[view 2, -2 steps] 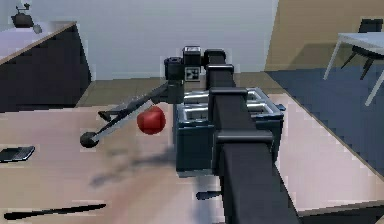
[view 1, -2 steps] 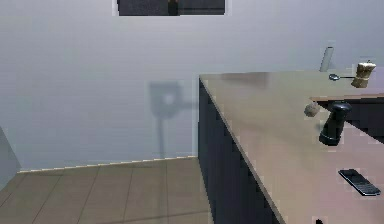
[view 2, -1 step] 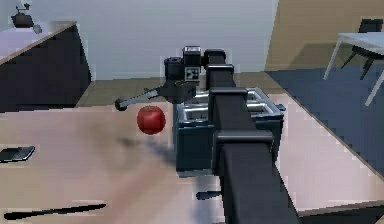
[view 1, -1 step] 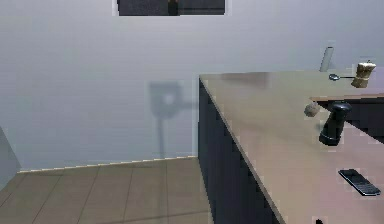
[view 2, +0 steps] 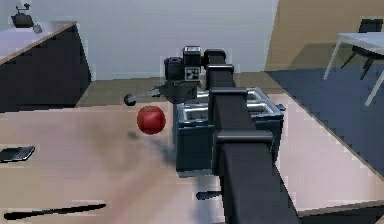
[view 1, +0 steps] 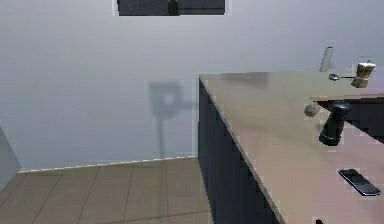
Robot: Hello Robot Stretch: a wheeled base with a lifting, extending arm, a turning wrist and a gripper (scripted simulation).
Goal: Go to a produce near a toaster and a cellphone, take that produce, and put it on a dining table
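2 views | fwd: phone [view 1: 359,181] | side: pincer [view 2: 146,97] near red apple [view 2: 151,119], can't tell if held

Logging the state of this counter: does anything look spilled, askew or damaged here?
Nothing stands out. The red produce looks whole beside the toaster, the cellphone lies flat on the countertop, and no spill shows. Whether the end effector holds anything cannot be told.

Toaster [view 2: 192,140] stands on beige counter [view 2: 90,175], partly hidden behind dark arm bar [view 2: 245,150]. Just left of toaster: red round produce [view 2: 150,120], with gripper [view 2: 146,98] close to it. Cannot tell if gripper holds anything. Far left of toaster: dark cellphone [view 2: 15,154], flat on counter. Far beyond toaster, to upper right: white table [view 2: 352,40].
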